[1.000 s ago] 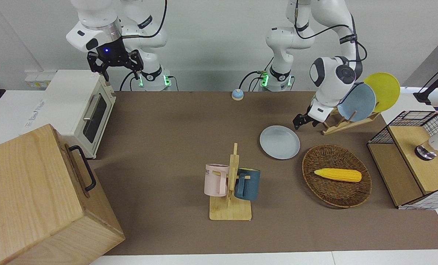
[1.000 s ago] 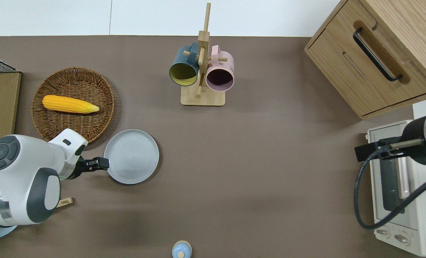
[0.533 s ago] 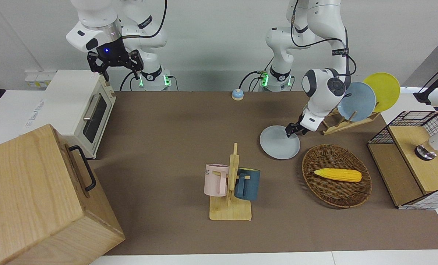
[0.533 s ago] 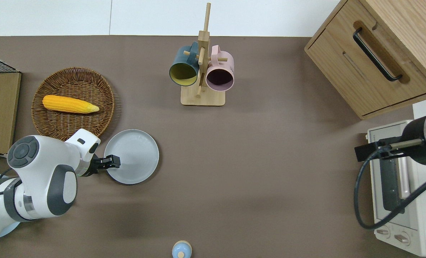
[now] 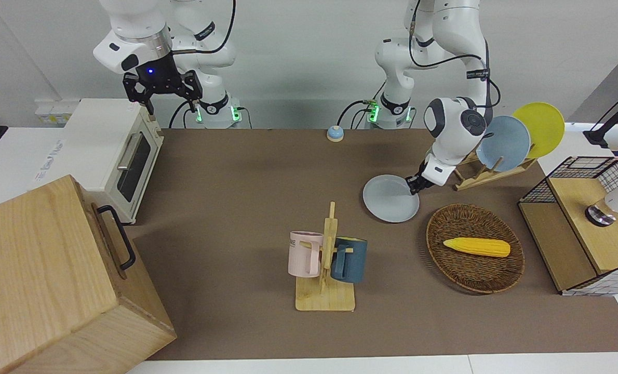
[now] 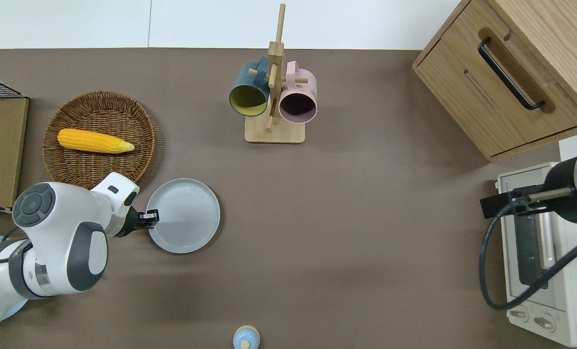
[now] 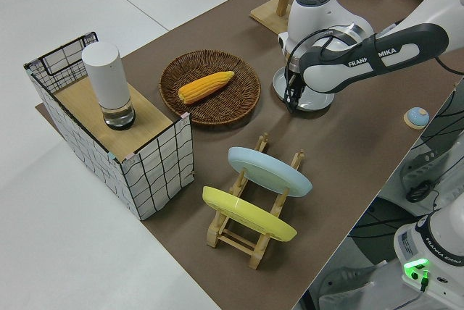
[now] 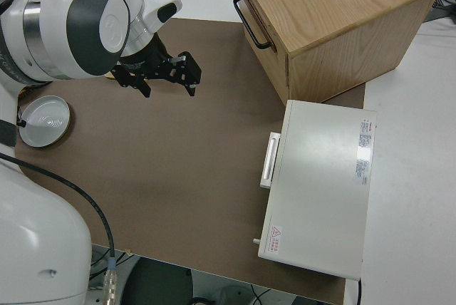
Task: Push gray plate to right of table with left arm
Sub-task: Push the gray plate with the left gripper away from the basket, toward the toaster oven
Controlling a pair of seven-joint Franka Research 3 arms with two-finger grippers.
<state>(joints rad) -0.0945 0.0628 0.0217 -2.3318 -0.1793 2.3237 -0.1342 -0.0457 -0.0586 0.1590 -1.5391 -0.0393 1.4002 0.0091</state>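
Left claw [image 6: 152, 216], fingers together, angles low against the gray plate's [image 6: 185, 215] rim; right arm parked.

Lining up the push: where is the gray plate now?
In the overhead view, the gray plate lies beside the wicker basket, nearer the robots, left end effector at its rim.

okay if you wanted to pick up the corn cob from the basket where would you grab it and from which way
Grip the corn cob across its thick middle, coming straight down from above. It lies flat on its side in the shallow wicker basket, so its top is exposed, while the basket's raised rim would likely block a low sideways approach.
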